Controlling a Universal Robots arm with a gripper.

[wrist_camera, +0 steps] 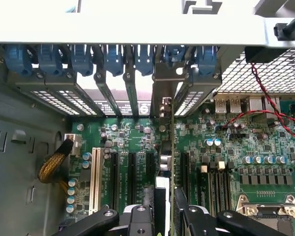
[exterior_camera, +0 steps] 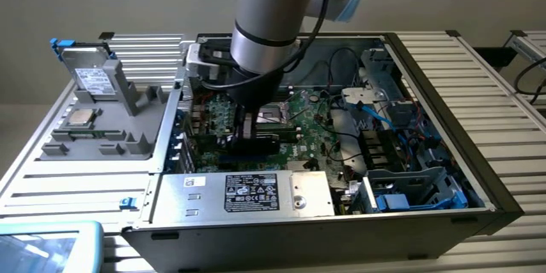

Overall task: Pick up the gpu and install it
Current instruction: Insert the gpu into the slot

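The gpu (wrist_camera: 171, 147) stands on edge between my fingers, its green board seen as a thin line running to the case's rear wall. Its silver bracket (wrist_camera: 165, 83) lies in one rear slot opening, among the blue clips (wrist_camera: 113, 59). My gripper (wrist_camera: 164, 219) is shut on the card, with black fingers (wrist_camera: 137, 219) on either side. The exterior view shows the gripper (exterior_camera: 247, 129) low inside the open computer case, with the green card (exterior_camera: 220, 114) upright over the motherboard (exterior_camera: 320, 126). Whether the card's edge sits in a slot is hidden.
Black expansion slots (wrist_camera: 132, 177) and a white slot (wrist_camera: 95, 179) lie beside the card. The processor socket (wrist_camera: 265, 216) and red wires (wrist_camera: 265, 105) are close by. A power supply (exterior_camera: 247, 193) fills the case front. A grey parts holder (exterior_camera: 102, 113) with a drive (exterior_camera: 92, 78) stands at the exterior view's left.
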